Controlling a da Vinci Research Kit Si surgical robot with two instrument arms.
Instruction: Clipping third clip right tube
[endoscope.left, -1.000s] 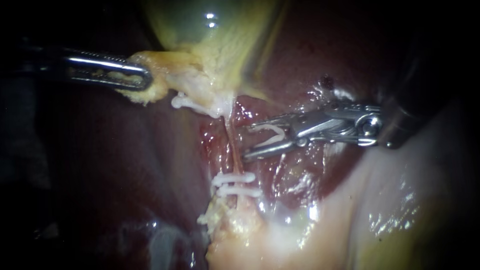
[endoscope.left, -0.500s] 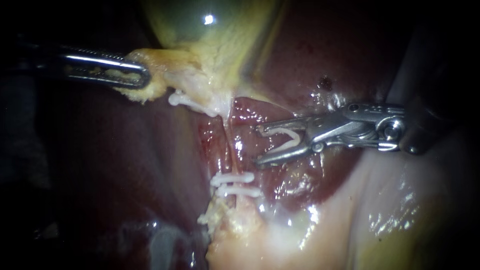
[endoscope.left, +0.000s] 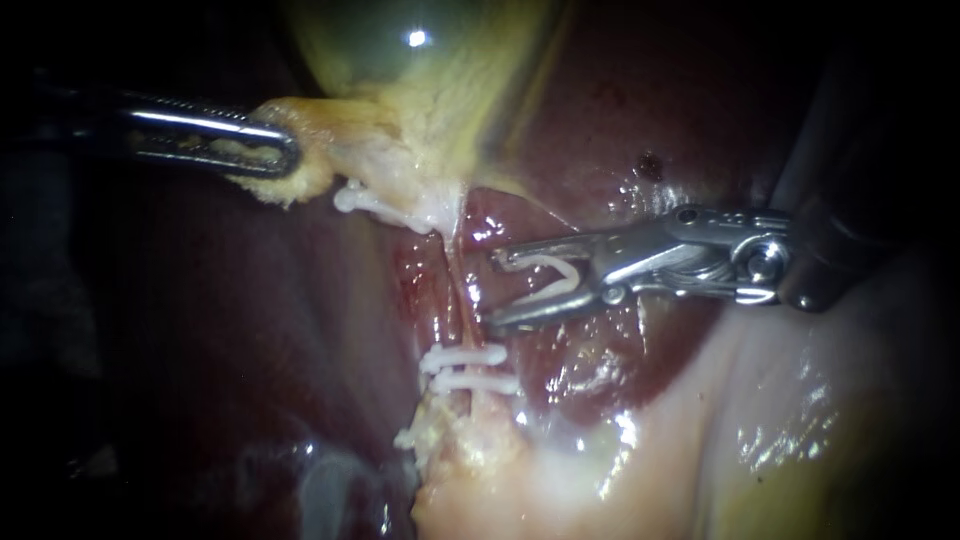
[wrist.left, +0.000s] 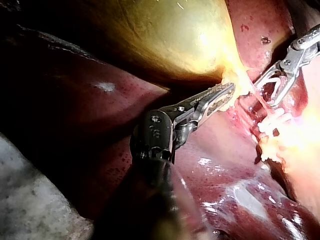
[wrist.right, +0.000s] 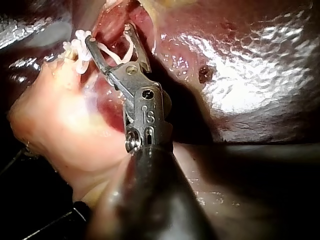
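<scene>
A thin reddish tube (endoscope.left: 463, 300) runs from the gallbladder neck down to pale fatty tissue. Two white clips (endoscope.left: 468, 368) sit side by side across its lower part, and another white clip (endoscope.left: 375, 205) lies by the neck. My right instrument (endoscope.left: 492, 288) holds an open white clip (endoscope.left: 545, 275) between its wide-spread jaws, the tips just right of the tube and above the two clips. In the right wrist view that instrument (wrist.right: 110, 36) points at the same clips (wrist.right: 77, 47). My left instrument (endoscope.left: 288, 158) is shut on yellowish gallbladder tissue (endoscope.left: 310, 170), as the left wrist view (wrist.left: 222, 97) confirms.
The greenish gallbladder (endoscope.left: 400, 50) hangs above, and dark red liver (endoscope.left: 250, 320) lies left of and behind the tube. Pale glistening tissue (endoscope.left: 780, 430) fills the lower right. Wet liver surface (wrist.right: 240, 75) lies beside my right instrument.
My right instrument, which had drawn back to the right with its clip, has come left again and its tips are now close beside the tube. My left instrument holds still.
</scene>
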